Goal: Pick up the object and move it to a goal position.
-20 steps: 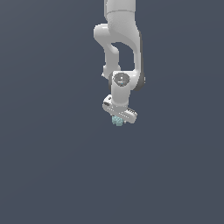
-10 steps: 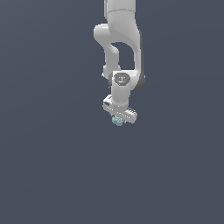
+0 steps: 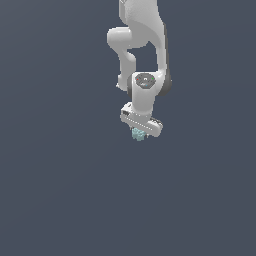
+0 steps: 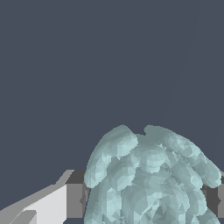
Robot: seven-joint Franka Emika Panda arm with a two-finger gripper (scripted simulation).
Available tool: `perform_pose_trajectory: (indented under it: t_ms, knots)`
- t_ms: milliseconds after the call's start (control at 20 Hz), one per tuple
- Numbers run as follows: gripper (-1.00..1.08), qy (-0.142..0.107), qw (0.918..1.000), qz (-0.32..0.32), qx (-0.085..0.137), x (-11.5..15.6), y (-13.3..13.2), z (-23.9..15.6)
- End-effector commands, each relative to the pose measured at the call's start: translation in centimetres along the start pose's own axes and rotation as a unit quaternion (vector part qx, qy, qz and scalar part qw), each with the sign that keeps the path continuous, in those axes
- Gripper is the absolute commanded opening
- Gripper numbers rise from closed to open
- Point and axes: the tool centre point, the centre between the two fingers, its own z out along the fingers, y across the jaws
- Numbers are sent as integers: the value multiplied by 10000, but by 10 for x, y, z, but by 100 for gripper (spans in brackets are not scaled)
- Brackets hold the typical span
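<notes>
Gripping jaws (image 3: 138, 134) around object (image 4: 148, 179), clear surroundings.

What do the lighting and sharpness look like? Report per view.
Exterior view: flat, even light, no cast shadows or glare; the blob is tiny under the gripper. Wrist view: blob fills the lower part of the frame, faceted shading, crisp, cut by the edge; fingers in shade.

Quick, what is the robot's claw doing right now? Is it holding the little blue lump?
Gripper: shut on the pale teal lumpy blob, which sits between its fingers.
</notes>
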Motion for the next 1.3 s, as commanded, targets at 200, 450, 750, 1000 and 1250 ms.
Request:
perform_pose_trajectory:
  t_ms: [200,450,750,1000,1250]
  knots:
    - [-100,6,10000,2,-3,-6,-22,-53]
    - [-100,9,10000,4,-8,-11,-43,-102]
    - [-100,10,10000,4,-10,-17,-68,-161]
    - [-100,10,10000,4,-10,-22,-89,-210]
    - [-100,7,10000,4,-10,-26,-111,-257]
